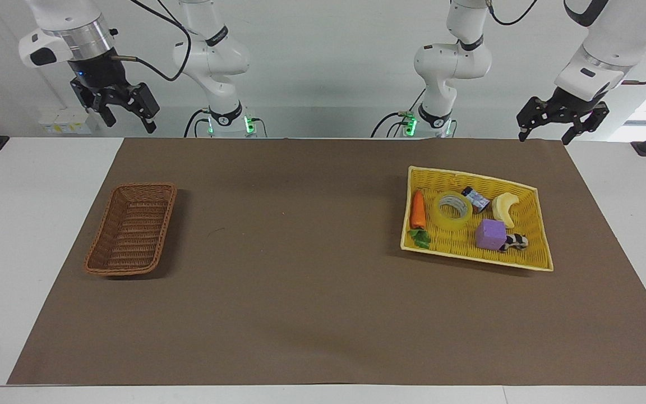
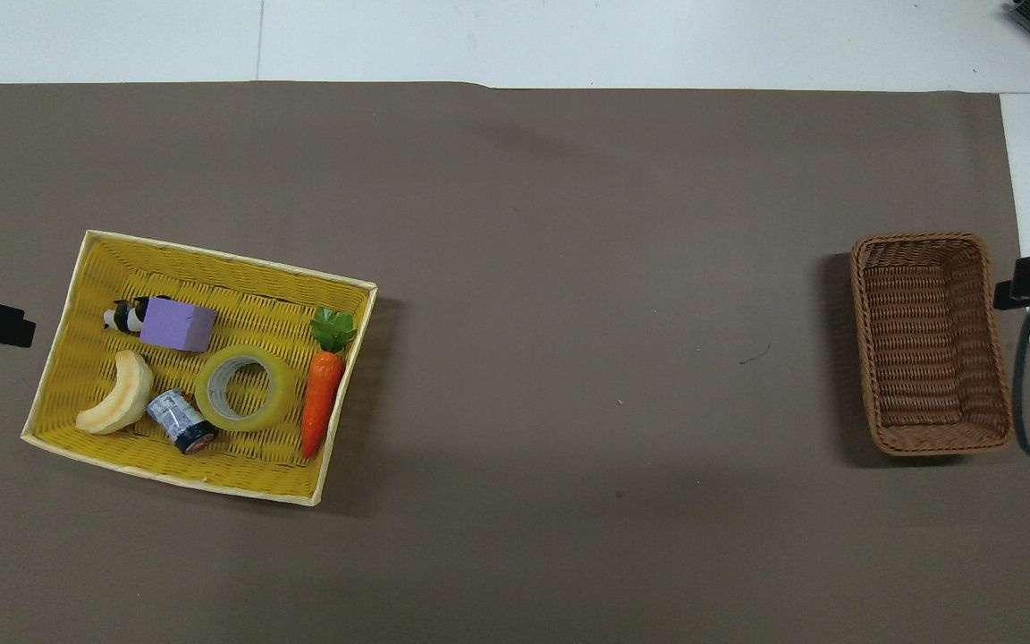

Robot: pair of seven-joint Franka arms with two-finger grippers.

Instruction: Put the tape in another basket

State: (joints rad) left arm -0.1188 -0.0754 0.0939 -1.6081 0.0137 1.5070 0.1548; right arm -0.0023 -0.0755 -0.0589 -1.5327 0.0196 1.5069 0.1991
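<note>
The tape (image 1: 455, 209), a translucent yellow roll, lies flat in the yellow woven tray (image 1: 469, 255) between a carrot and a small can; it also shows in the overhead view (image 2: 246, 388). The brown wicker basket (image 1: 131, 229) stands empty toward the right arm's end of the table, also in the overhead view (image 2: 931, 344). My left gripper (image 1: 545, 137) is open and empty, raised over the mat's edge beside the tray. My right gripper (image 1: 130, 124) is open and empty, raised over the table beside the brown basket, and waits.
The tray (image 2: 229, 259) also holds a carrot (image 2: 322, 411), a purple block (image 2: 177, 324), a banana (image 2: 117, 407), a small can (image 2: 181, 420) and a cow figurine (image 2: 124, 316). A brown mat (image 1: 300, 269) covers the table.
</note>
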